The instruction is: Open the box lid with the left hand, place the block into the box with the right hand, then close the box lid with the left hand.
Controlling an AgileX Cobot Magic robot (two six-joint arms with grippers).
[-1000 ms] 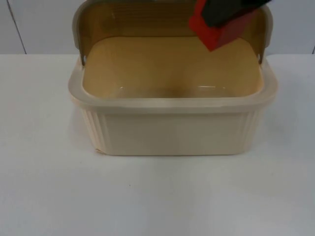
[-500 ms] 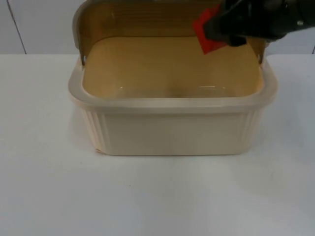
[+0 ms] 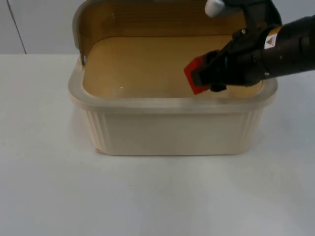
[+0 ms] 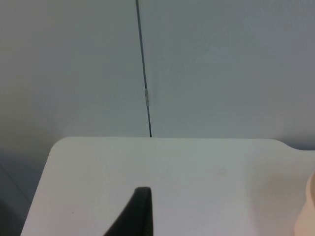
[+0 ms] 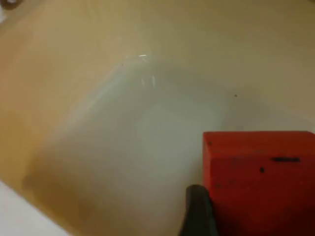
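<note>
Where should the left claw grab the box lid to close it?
Grip the lid at its free top edge, coming over from the left: it stands upright behind the box. Wait until the right claw, holding the red block inside, leaves.

white table [image 3: 44, 187], cream box [image 3: 172, 132] standing on it
</note>
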